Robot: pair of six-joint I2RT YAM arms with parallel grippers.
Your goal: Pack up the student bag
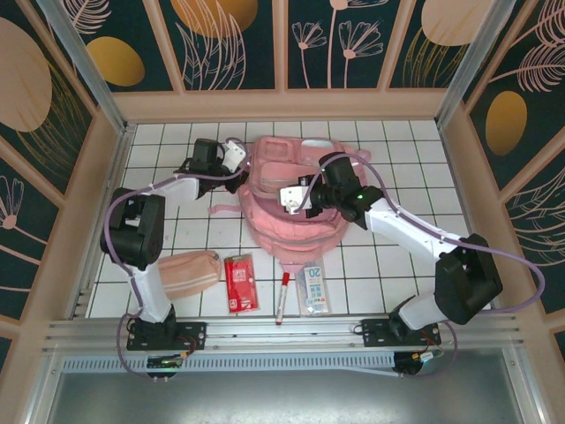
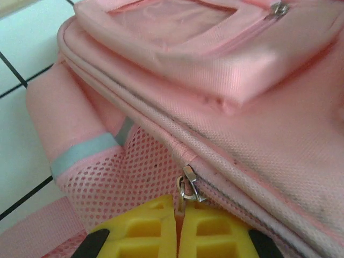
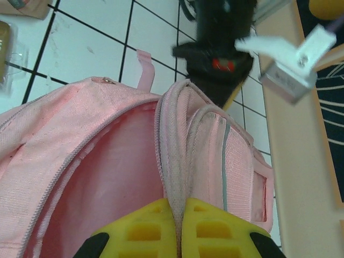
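The student bag, a large light-pink backpack, lies in the middle of the tiled table. At its far left edge, my left gripper is shut on the metal zipper pull, pinched between the yellow fingertips just above the mesh side pocket. Over the bag's centre, my right gripper is shut on the fabric rim of the bag's opening, and holds it up. The main compartment gapes open in front of that rim.
Near the front edge lie a peach-pink pencil pouch, a red packet, a red pen and a clear packet marked 20. Wooden walls close in the table on three sides.
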